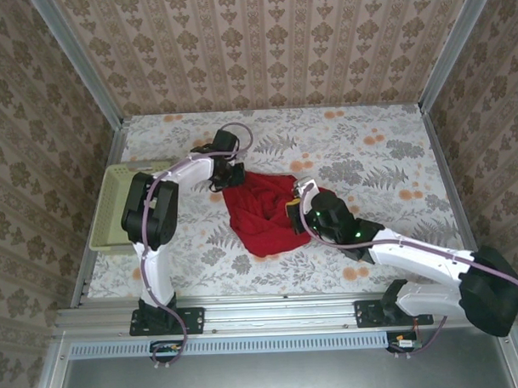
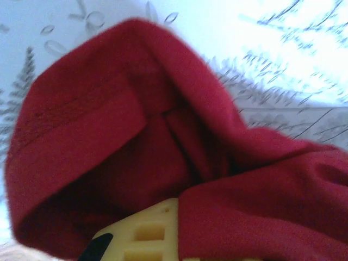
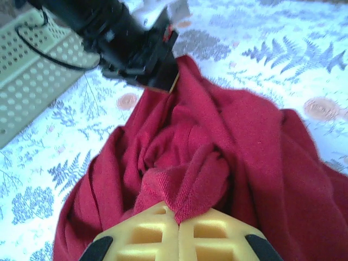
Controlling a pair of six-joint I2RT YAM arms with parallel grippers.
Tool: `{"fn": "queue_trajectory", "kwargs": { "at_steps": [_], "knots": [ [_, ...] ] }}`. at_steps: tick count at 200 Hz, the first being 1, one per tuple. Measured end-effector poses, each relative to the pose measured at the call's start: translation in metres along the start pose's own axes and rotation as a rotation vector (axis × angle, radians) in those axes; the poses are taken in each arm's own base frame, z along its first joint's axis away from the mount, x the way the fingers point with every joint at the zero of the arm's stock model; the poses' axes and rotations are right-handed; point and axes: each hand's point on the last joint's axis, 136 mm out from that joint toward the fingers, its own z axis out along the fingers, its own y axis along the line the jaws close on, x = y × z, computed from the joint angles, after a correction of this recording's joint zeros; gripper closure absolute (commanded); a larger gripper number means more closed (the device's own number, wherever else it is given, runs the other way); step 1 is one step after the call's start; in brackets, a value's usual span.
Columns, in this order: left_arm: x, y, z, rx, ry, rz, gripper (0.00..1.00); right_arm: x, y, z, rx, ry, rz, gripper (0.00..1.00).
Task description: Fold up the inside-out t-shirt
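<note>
At the left edge of the table, on its fern-and-flower patterned cover, sits the pale green basket, perforated and well apart from the cloth. Just right of it the left arm reaches away from its base and bends inward, so that the left gripper meets the far left corner of the inside-out t-shirt. Its fingers are clenched on that corner: in the left wrist view a hemmed fold of red cloth drapes beside one yellow pad and covers the rest, and the right wrist view shows the dark gripper tip pressed into the shirt's edge. The shirt itself lies in a crumpled red heap near the middle of the table, between the two grippers, bunched and wrinkled rather than spread flat. At the heap's right side the right gripper comes in from the near right, its arm stretched high above the table. Its yellow fingers are closed together, pinching a twisted wad of the red cloth between them.
</note>
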Motion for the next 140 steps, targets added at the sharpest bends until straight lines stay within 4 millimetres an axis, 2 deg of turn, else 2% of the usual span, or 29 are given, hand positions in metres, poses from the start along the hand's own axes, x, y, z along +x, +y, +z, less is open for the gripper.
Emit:
{"fn": "queue_trajectory", "kwargs": {
  "at_steps": [27, 54, 73, 88, 115, 127, 140],
  "knots": [
    [0.012, 0.014, 0.002, -0.073, 0.027, 0.011, 0.93, -0.016, -0.005, -0.017, 0.001, -0.067, 0.018, 1.0],
    [0.031, 0.032, -0.004, -0.134, 0.045, 0.012, 0.65, -0.008, -0.026, -0.023, 0.073, -0.04, 0.06, 1.0],
    [0.042, 0.03, -0.025, -0.163, 0.022, 0.039, 0.48, 0.012, -0.042, -0.021, 0.137, 0.034, 0.103, 1.0],
    [0.047, 0.006, -0.052, -0.132, -0.036, 0.1, 0.41, 0.031, -0.049, -0.019, 0.161, 0.085, 0.135, 1.0],
    [0.064, -0.066, -0.102, 0.024, -0.146, 0.227, 0.34, 0.067, -0.054, -0.02, 0.176, 0.159, 0.189, 1.0],
    [0.077, -0.092, -0.11, 0.091, -0.153, 0.262, 0.31, 0.079, -0.056, -0.02, 0.18, 0.18, 0.208, 1.0],
    [0.091, -0.112, -0.107, 0.134, -0.134, 0.284, 0.3, 0.086, -0.055, -0.02, 0.176, 0.194, 0.22, 1.0]
  ]
}}
